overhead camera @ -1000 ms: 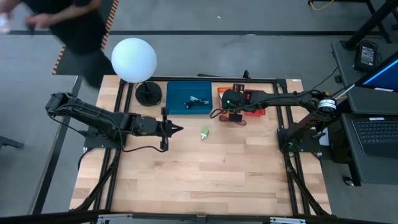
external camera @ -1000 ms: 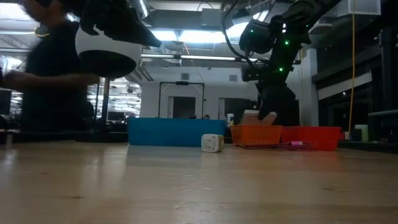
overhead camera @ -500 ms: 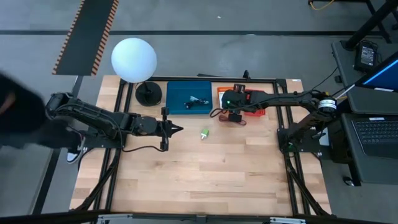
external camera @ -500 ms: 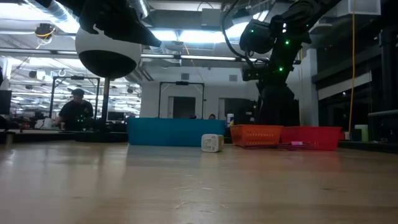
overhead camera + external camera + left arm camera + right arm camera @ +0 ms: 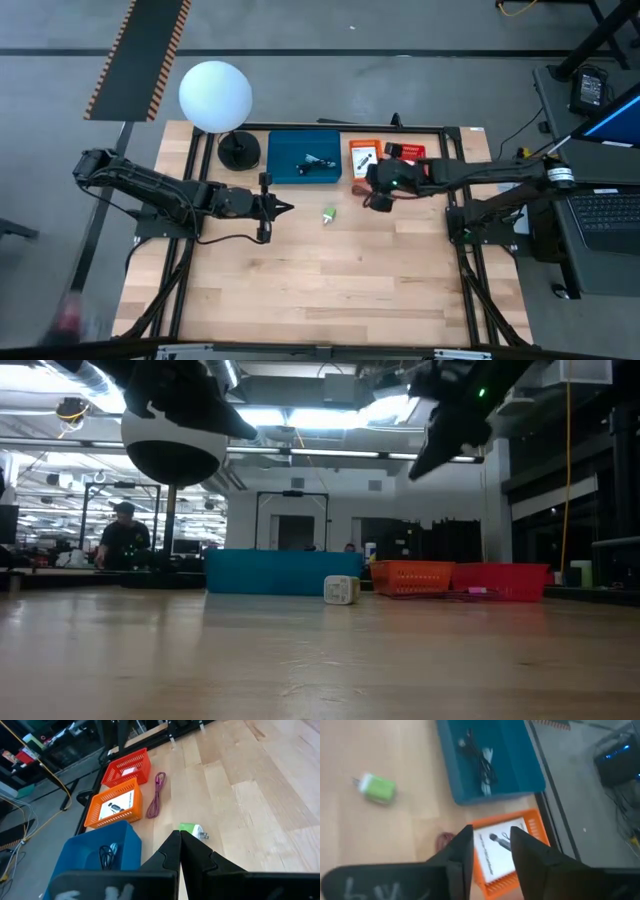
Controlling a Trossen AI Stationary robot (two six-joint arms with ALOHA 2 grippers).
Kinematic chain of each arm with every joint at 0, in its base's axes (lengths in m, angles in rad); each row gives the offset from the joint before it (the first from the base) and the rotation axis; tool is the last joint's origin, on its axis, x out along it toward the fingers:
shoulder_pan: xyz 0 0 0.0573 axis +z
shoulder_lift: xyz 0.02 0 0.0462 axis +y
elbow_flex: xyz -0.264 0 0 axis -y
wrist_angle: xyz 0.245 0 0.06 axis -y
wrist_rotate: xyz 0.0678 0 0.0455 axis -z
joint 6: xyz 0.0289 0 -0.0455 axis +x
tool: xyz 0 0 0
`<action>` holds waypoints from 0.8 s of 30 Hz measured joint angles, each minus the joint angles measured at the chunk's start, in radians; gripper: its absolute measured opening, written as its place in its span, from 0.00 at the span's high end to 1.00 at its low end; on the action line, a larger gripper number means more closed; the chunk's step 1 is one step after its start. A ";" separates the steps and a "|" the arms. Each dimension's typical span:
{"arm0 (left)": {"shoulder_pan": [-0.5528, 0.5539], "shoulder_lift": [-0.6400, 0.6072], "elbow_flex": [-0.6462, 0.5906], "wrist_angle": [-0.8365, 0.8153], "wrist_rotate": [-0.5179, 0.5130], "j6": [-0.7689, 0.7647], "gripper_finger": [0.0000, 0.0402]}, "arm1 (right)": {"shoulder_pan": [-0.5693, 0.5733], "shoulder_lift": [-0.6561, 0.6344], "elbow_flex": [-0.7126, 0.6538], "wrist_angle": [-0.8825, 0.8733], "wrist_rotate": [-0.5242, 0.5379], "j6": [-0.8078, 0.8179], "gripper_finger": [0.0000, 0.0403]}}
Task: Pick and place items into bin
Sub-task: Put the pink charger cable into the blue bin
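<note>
Green lump (image 5: 329, 213): on desk between claws.
Right claw (image 5: 372, 197): parted, empty, nearer.
Left claw (image 5: 287, 208): clenched, idle.

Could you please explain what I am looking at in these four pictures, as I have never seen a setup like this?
This is a robot with two dark arms at a wooden table; each arm ends in a two-finger tool. One picture looks straight down, one looks level across the tabletop, and two come from cameras on the arms' wrists. The left tool waits shut, holding nothing. The right tool hovers by the orange bin, fingers apart and empty. A printed card lies in that bin, and a small pale item in the red bin. The blue bin holds a black cable. A green lump and a reddish cord lie loose on the table. The white globe lamp stands at the far edge.
</note>
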 joint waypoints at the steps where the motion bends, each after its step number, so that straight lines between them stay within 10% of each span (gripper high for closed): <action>1: 0.000 0.000 0.000 -0.003 0.000 0.000 0.99 | 0.014 -0.013 0.000 0.000 0.001 0.014 0.74; 24: 0.008 0.027 0.000 -0.050 0.155 -0.089 0.99 | 0.137 -0.036 -0.320 0.127 -0.003 0.288 0.80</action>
